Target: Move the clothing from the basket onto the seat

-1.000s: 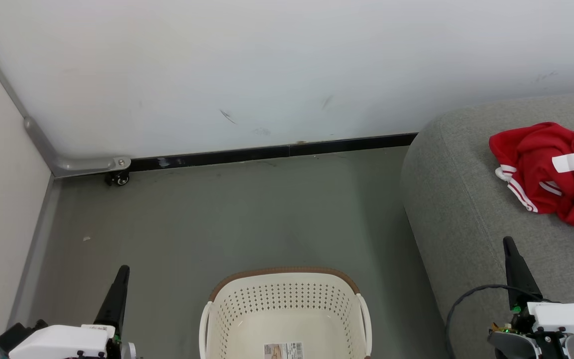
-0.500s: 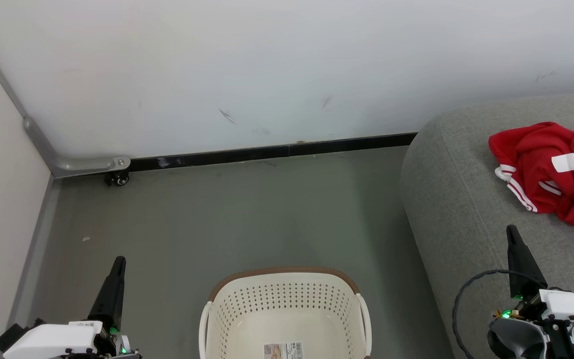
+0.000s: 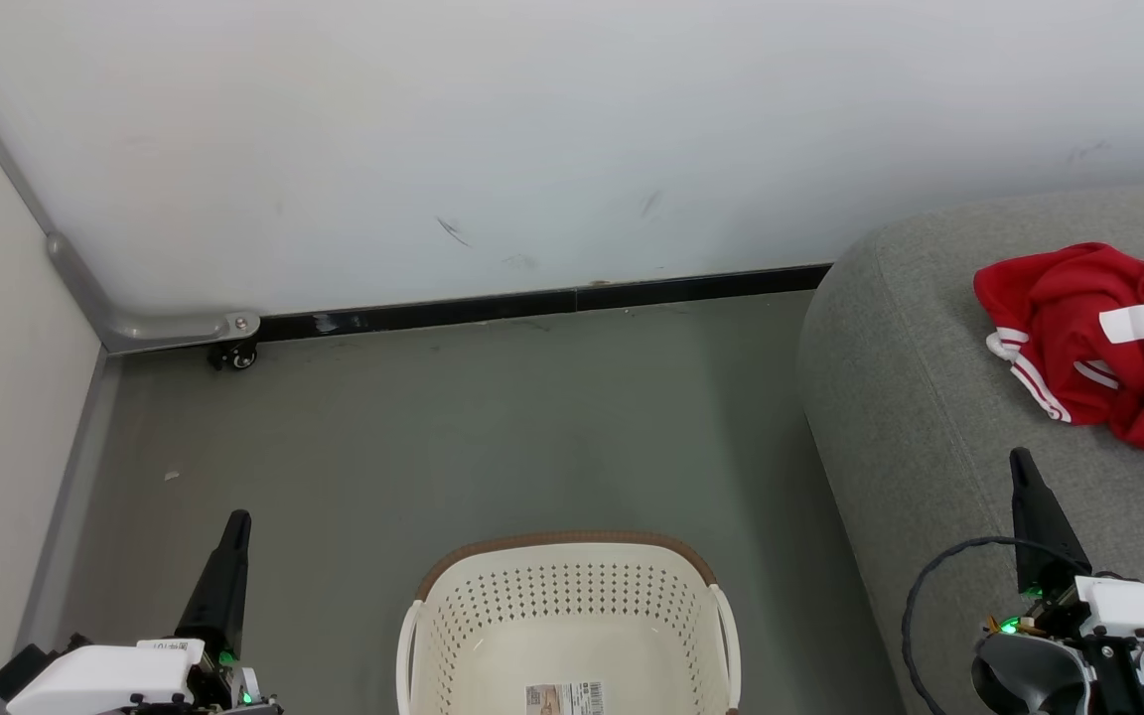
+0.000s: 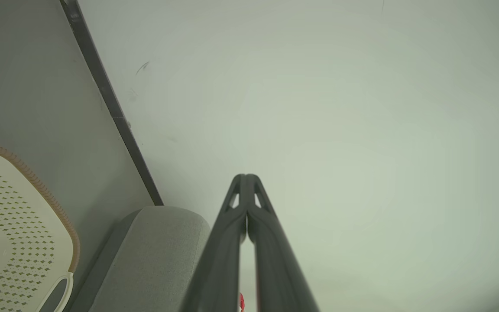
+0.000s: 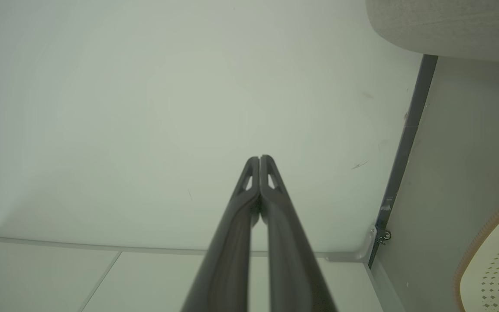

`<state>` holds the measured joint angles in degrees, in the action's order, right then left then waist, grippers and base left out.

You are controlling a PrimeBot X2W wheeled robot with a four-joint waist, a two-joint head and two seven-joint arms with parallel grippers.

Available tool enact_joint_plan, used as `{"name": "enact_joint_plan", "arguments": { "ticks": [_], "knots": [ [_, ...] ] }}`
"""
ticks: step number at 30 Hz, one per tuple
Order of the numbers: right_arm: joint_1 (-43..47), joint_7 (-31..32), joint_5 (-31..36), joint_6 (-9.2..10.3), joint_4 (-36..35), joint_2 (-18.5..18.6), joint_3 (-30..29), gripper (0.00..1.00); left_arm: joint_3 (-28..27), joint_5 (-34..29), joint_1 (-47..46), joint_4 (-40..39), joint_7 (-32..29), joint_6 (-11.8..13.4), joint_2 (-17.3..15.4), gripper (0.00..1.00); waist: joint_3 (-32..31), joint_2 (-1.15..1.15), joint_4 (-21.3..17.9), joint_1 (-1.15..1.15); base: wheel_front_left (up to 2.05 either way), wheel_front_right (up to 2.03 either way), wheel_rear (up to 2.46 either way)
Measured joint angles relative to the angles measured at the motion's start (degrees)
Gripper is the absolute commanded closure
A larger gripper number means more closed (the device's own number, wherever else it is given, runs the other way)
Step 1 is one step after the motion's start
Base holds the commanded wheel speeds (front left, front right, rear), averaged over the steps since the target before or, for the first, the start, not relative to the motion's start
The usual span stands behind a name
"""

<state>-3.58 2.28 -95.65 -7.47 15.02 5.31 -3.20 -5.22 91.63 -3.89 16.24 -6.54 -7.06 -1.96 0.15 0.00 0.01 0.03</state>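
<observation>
Right gripper (image 3: 1022, 462), fingers pressed together and empty, stands nearest the clothing (image 3: 1088, 338), heaped on the seat (image 3: 910, 417) at its one o'clock; left gripper (image 3: 237, 521) likewise closed, empty.

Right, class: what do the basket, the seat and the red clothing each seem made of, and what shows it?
The basket looks like matte cream moulded plastic: regular holes, stiff smooth walls. The seat looks like grey woven upholstery: fine speckled texture, padded rounded edge. The clothing is soft red cloth, perhaps sports knit: it lies crumpled in folds.
</observation>
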Motion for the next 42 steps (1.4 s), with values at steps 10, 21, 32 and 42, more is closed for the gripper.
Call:
{"name": "enact_joint_plan", "arguments": {
  "ticks": [10, 21, 32, 42],
  "knots": [
    [0.00, 0.00, 0.01, 0.00, 0.02, 0.00, -0.02, 1.00, 0.01, 0.00, 0.00, -0.04, 0.00, 0.00, 0.00, 1.00, 0.00, 0.00, 0.00, 0.00, 0.00, 0.00, 0.00],
    [0.00, 0.01, 0.01, 0.00, 0.03, -0.01, -0.08, 1.00, 0.03, 0.00, 0.00, -0.10, 0.01, 0.00, 0.00, 1.00, 0.01, 0.00, -0.01, -0.01, 0.00, 0.00, 0.00],
    [0.00, 0.09, 0.01, 0.00, 0.04, -0.01, -0.12, 1.00, 0.05, 0.01, 0.00, -0.20, 0.01, 0.00, 0.00, 1.00, 0.02, 0.00, 0.00, -0.01, 0.00, 0.00, 0.00],
    [-0.01, 0.11, 0.01, 0.00, 0.05, -0.03, -0.15, 1.00, 0.07, 0.01, 0.00, -0.23, 0.01, 0.00, 0.00, 1.00, 0.02, 0.00, 0.00, -0.01, 0.00, 0.00, 0.00]
  ]
}}
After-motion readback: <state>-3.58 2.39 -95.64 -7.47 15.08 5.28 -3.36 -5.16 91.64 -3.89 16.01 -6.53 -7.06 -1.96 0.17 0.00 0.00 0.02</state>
